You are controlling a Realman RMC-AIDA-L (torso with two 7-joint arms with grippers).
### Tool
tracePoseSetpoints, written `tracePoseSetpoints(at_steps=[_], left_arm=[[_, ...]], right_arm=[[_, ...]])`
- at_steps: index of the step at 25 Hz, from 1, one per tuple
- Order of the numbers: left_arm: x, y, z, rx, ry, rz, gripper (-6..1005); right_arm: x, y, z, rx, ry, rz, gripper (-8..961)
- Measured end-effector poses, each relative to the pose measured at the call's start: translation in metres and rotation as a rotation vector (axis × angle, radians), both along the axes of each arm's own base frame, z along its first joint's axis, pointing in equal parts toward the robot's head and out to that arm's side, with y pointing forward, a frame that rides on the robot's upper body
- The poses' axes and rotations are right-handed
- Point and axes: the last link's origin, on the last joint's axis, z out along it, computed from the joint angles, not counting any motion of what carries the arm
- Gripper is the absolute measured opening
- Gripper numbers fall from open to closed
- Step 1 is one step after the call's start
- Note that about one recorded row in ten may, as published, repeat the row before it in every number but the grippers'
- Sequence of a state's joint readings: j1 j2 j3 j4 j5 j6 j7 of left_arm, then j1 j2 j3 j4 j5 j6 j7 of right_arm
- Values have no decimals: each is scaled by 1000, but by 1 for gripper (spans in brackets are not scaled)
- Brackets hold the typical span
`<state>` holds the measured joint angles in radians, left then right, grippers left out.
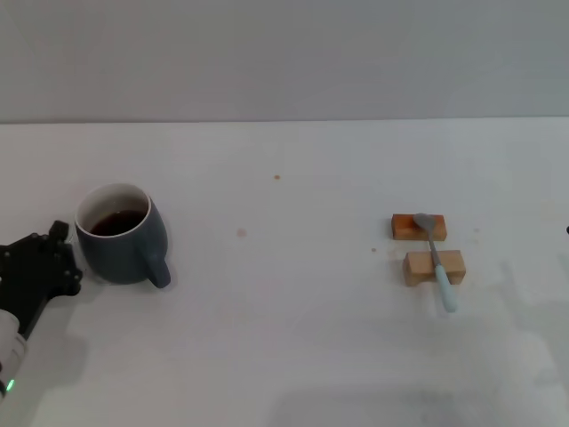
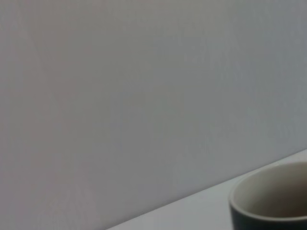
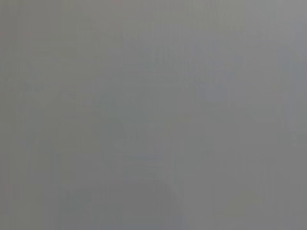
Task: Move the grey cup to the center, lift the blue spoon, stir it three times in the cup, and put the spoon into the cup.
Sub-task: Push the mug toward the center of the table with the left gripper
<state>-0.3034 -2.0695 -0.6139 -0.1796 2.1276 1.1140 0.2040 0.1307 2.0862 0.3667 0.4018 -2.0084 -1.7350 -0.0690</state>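
We are seeing the left gripper [image 1: 55, 258] sitting just beside the grey cup [image 1: 118, 236] at the table's [image 1: 293, 338] left side, and its fingers are shut, but we can't tell whether they are touching it; a clumsy shove could be sloshing out the dark liquid. The blue spoon [image 1: 436, 258] is lying across two wooden blocks [image 1: 425, 245], well apart on the right. The right gripper is staying out of sight, its wrist view giving only blank grey.

Grey cup [image 1: 122, 236] left; blue spoon [image 1: 436, 257] right, across two blocks [image 1: 427, 246].

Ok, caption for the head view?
Left gripper beside the grey cup; blue spoon lies across two wooden blocks.
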Motion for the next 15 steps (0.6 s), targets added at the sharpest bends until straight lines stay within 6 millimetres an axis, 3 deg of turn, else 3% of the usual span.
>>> tracePoseSetpoints(at_steps=[8,15], left_arm=[[-7,13,5,-21,49,36,-2],[0,20,0,-39,52,19,-2]], right_arm=[[0,0,0,1,0,2,829],[0,0,0,0,0,3,829]])
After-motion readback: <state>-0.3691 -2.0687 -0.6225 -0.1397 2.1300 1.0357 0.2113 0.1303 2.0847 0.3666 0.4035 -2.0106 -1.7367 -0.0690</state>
